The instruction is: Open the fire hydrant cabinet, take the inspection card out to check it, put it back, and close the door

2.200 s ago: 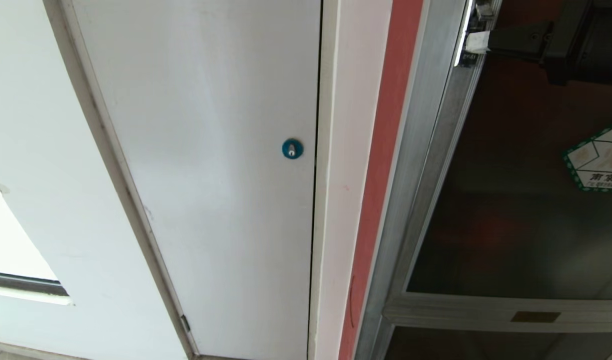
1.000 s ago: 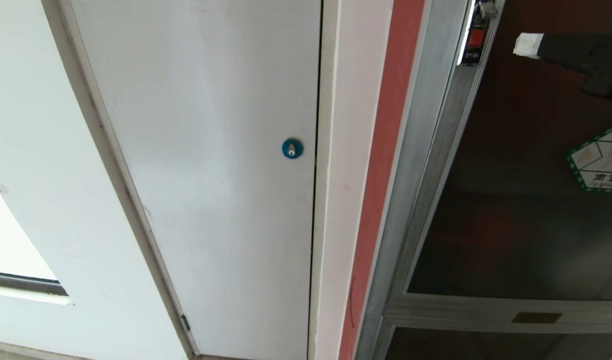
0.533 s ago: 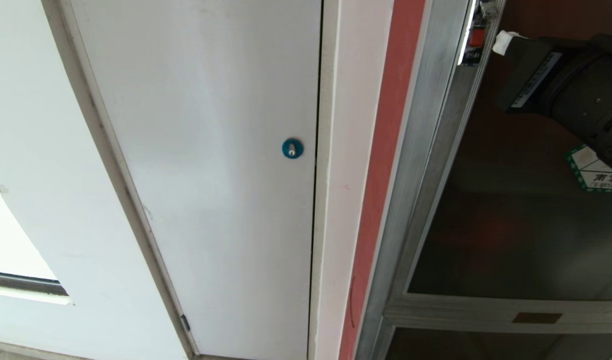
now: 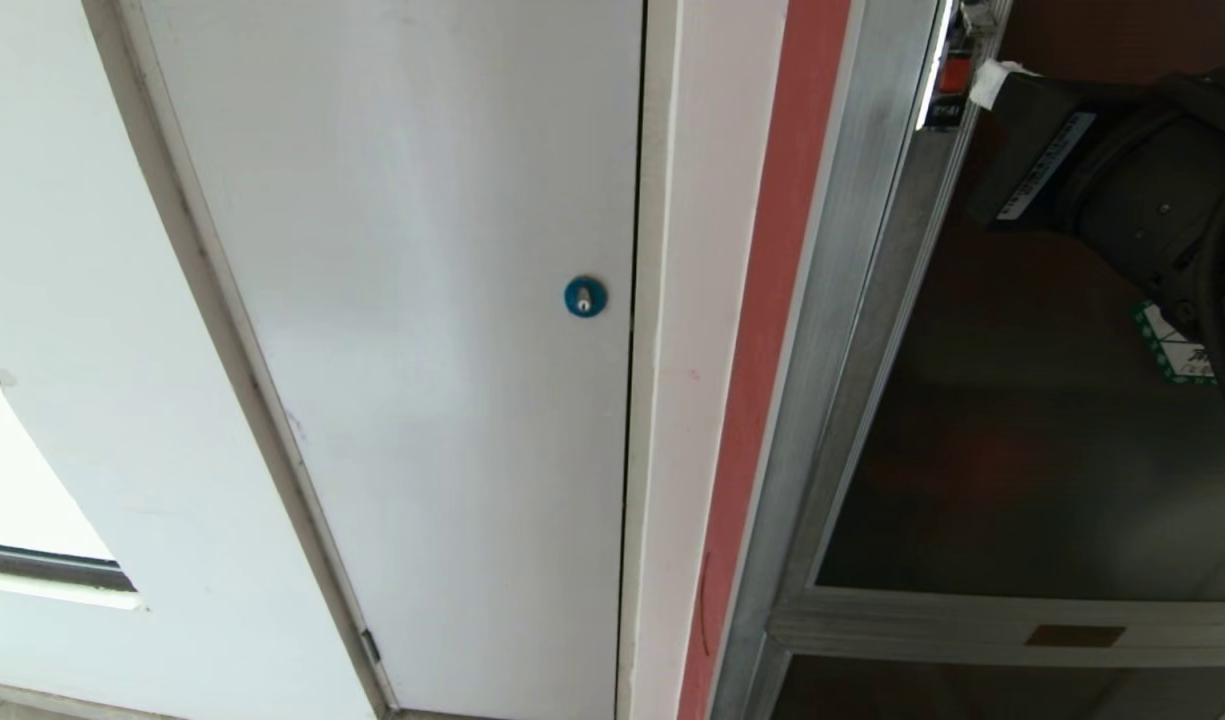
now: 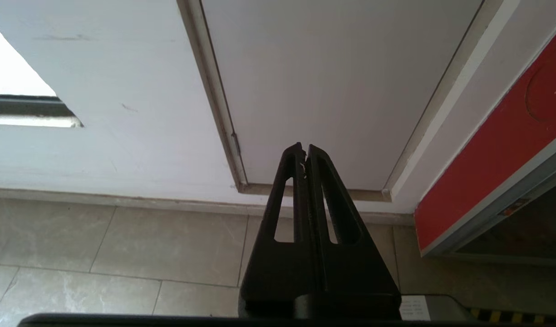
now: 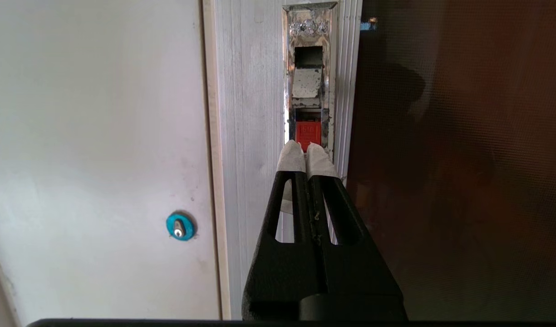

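Change since earlier: right gripper (image 4: 984, 80) swung back in from the glass toward the latch edge and rolled over, wrist housing now covering most of the green-bordered sticker (image 4: 1172, 350); white door with blue lock (image 4: 585, 297) unmoved in the head view.
Right gripper: fingers pressed together, nothing between them; white-padded fingertips (image 6: 299, 156) aimed at the red latch (image 6: 308, 132), just short of it or barely touching, cannot tell which.
Left gripper (image 5: 304, 154): closed and empty, hanging low over the tiled floor (image 5: 123, 245) near the foot of the white door, well apart from the work.
Fire hydrant cabinet (image 4: 842, 330): silver frame on the right of the head view, shut as far as visible.
Door (image 6: 455, 159): dark tinted glass panel, apparently flush in its frame, latch recess in the silver stile.
Inspection card: not in view, presumably inside behind the glass.
Step judged: opening stage, lining up to press or hook the latch.
Risk: closed tips sliding off the small red tab onto the metal plate, latch left unreleased.
Risk: off-centre push jamming a padded tip in the recess above the tab.
Risk: wrist housing close to the glass, possible knock on the panel during a pull.
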You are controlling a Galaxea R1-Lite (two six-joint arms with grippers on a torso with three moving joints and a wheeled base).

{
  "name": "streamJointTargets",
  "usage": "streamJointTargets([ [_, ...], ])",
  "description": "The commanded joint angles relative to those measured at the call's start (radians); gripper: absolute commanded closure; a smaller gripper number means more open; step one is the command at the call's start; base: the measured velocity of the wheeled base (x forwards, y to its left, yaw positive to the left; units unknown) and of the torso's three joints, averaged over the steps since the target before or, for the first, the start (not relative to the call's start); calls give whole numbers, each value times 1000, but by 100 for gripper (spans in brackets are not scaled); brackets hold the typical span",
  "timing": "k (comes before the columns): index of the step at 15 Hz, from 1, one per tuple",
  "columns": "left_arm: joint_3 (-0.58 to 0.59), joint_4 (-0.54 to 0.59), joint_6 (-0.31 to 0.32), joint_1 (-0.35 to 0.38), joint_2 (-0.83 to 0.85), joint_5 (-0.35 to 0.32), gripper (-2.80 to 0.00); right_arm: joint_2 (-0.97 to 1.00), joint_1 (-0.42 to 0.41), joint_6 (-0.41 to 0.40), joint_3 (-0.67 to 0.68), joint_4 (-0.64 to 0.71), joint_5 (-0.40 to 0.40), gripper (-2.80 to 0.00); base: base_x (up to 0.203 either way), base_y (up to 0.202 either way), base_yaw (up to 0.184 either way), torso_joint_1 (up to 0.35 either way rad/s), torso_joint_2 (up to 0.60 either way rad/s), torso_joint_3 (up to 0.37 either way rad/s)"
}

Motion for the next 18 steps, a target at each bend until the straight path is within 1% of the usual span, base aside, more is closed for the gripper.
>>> streamJointTargets([
  [1,14,-1,0,0,61,0,0,-15,1,-5,-3,12,-1,0,0,0,0,0,0,0],
  [2,14,-1,0,0,10,0,0,-19,1,-9,-4,22,0,0,0,0,0,0,0,0],
  [5,14,-1,0,0,-250,0,0,-34,1,-27,-13,41,-1,0,0,0,0,0,0,0],
  [6,14,-1,0,0,-287,0,0,-35,1,-29,-18,41,-1,0,0,0,0,0,0,0],
  [13,14,-1,0,0,-293,0,0,-40,6,-66,-32,47,-6,0,0,0,0,0,0,0],
  [14,14,-1,0,0,-293,0,0,-37,6,-70,-34,45,-5,-280,0,0,0,0,0,0],
  [18,14,-1,0,0,-293,0,0,-20,7,-79,-34,44,-4,-280,0,0,0,0,0,0],
])
